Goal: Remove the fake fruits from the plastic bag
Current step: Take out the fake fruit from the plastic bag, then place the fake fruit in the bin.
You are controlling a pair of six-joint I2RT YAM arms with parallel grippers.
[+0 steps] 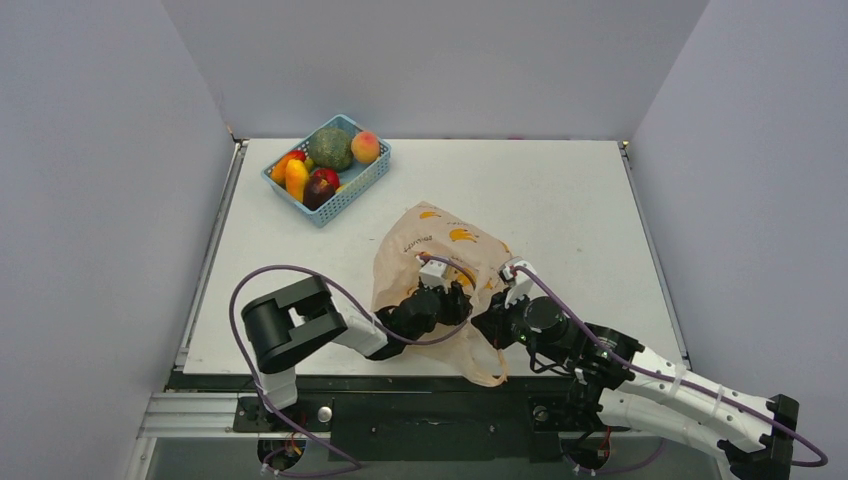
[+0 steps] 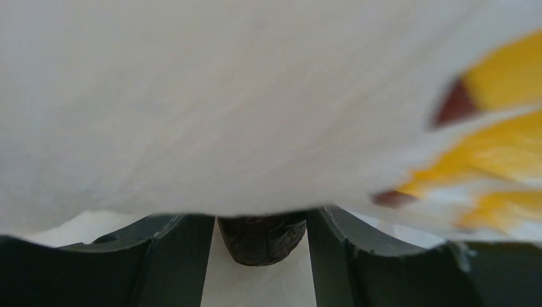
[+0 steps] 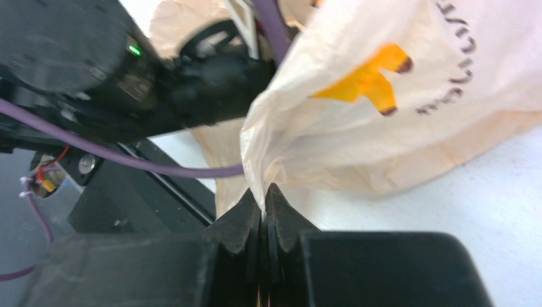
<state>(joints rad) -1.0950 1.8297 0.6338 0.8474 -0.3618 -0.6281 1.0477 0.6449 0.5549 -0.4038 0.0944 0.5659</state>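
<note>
Right gripper pins the bag, left gripper digs inside

My right gripper's clamped flat on a fold by the bag's mouth, I reckon to keep it steady. The left one's buried under the film, jaws half closed around a dark fruit. It looks gripped to me. The fruit's inside the bag, near the table's front edge.

We count one plastic bag, one blue basket at the table's far-left corner, one green ball and at least five smaller fruits.
</note>
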